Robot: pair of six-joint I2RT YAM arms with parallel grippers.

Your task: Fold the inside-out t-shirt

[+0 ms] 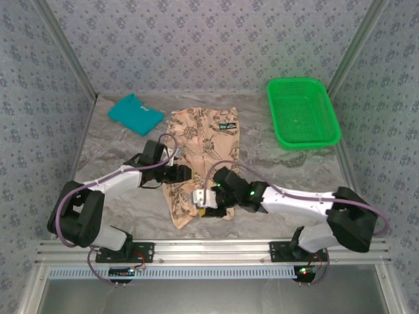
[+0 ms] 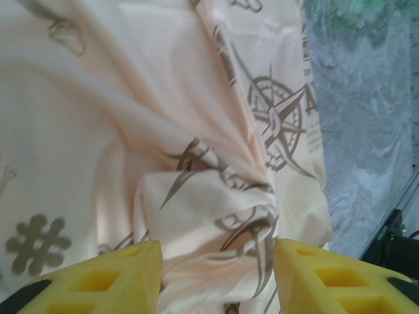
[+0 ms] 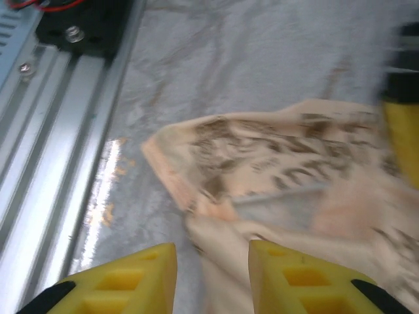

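Two grippers: we see both parted.
Left wrist: left gripper (image 2: 216,256) above bunched t-shirt (image 2: 163,131).
Right wrist: right gripper (image 3: 211,256) at its corner.
Top view: teal shirt (image 1: 134,113), green basket (image 1: 325,104).

Peach t-shirt (image 1: 203,144), seemingly brown compass prints

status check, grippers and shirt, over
Left gripper open over bunched cloth. Right gripper open at the shirt's near edge. Inside-out t-shirt rumpled mid-table, fold not finished. Teal shirt and green basket lie off to the sides.
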